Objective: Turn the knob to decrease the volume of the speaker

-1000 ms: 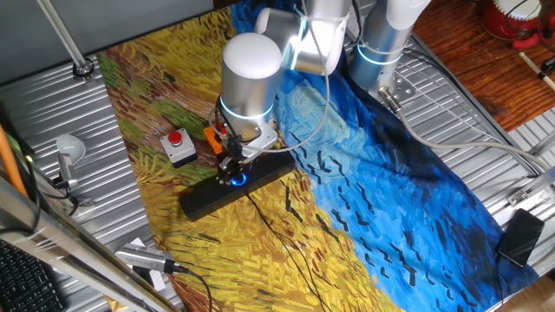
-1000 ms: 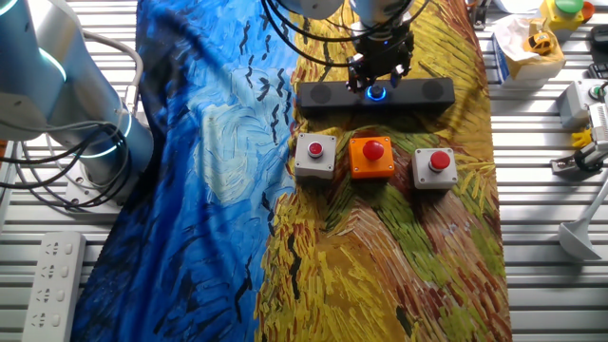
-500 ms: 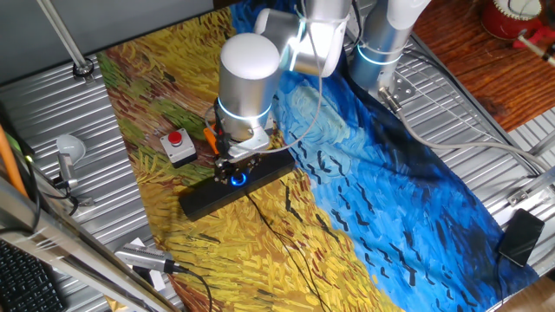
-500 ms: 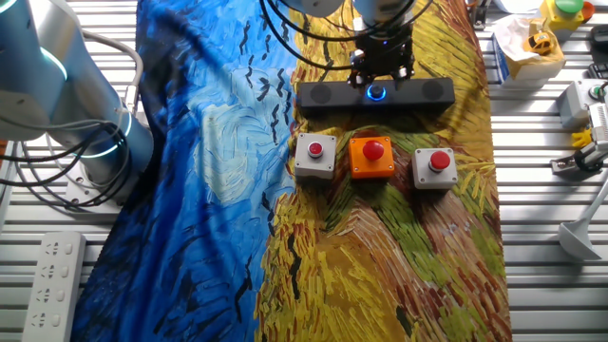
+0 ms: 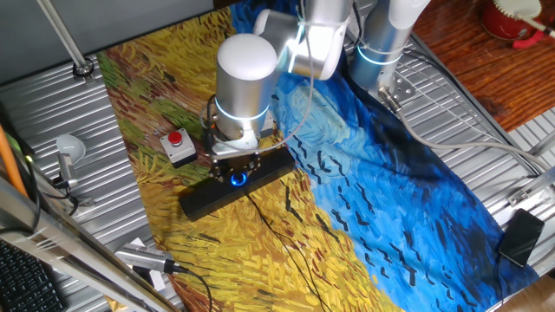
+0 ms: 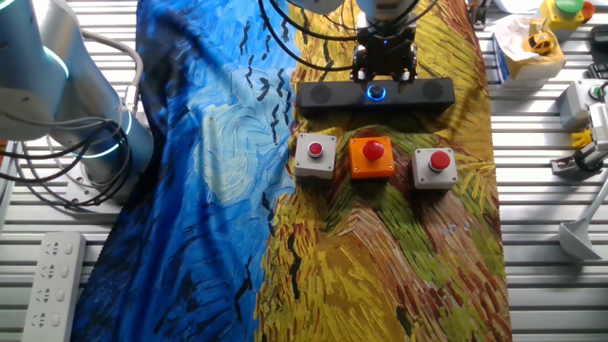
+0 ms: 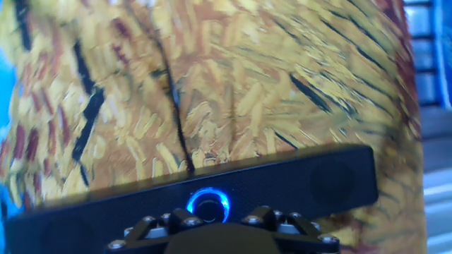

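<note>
The long, slim matte-black rectangular speaker (image 6: 374, 93) lies near the top centre of the other fixed view, on a painted cloth (image 6: 380, 247) of yellow brush-stroke wheat and swirling blue that covers the ribbed metal desk (image 6: 551, 256). At the middle of its face sits the small round black knob (image 6: 376, 92), ringed by a glowing blue light; in the hand view the knob (image 7: 209, 205) shows low in the centre of the frame, with the speaker (image 7: 311, 180) running as a dark, finely textured bar across the bottom and a thin black cable (image 7: 173, 106) trailing up over the cloth from it. Below the speaker in the other fixed view stand 3 square boxes in a row: a grey box with a red round button (image 6: 315, 156), an orange box with a red button (image 6: 371, 157) and a second grey box with a red button (image 6: 437, 167). Compared with 1.0 s ago, the black gripper (image 6: 384, 66) has turned about its own axis over the knob, and in one fixed view the white cylindrical wrist (image 5: 245, 82) has shifted slightly toward the upper left. The fingers hang right at the knob in one fixed view (image 5: 236, 169), but whether they touch or pinch it, or how far they are spread, I cannot tell; the hand view shows only the bolted black linkage at the frame's lower edge.
</note>
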Motion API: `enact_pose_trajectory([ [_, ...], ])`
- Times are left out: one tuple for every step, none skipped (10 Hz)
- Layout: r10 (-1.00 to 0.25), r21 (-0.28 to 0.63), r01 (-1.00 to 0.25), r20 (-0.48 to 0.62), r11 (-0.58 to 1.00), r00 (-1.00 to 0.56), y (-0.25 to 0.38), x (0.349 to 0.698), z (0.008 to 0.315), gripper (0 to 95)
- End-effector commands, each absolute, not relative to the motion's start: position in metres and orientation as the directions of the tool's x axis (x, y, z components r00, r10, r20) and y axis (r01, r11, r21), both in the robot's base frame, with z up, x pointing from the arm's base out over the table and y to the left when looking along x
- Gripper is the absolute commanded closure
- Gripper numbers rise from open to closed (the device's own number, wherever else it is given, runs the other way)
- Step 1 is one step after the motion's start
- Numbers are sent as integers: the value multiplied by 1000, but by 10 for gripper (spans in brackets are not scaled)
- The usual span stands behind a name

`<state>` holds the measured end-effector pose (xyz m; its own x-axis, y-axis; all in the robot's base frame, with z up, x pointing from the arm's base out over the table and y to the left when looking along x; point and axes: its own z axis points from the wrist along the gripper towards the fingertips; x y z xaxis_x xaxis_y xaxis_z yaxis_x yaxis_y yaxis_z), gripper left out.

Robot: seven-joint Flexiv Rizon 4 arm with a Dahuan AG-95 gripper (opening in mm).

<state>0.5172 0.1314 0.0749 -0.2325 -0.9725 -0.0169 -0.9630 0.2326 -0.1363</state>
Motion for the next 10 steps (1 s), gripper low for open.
enact_pose_trajectory([
  [-892, -128, -883, -48, 452, -450, 131, 520, 76, 380],
  [-875, -126, -866, -55, 484, -481, 131, 522, 77, 380],
  [-851, -124, -842, -59, 525, -522, 131, 526, 79, 380],
  [-833, -123, -824, -60, 553, -550, 131, 528, 80, 380],
  [-811, -118, -802, -62, 585, -582, 131, 528, 81, 380],
  [-771, -105, -764, -63, 636, -633, 131, 529, 81, 380],
  [-745, -96, -739, -61, 667, -664, 131, 529, 81, 380],
  [-692, -79, -687, -58, 722, -720, 131, 529, 81, 380],
  [-666, -72, -662, -58, 746, -744, 131, 529, 81, 380],
  [-638, -67, -635, -61, 770, -768, 131, 529, 81, 380],
])
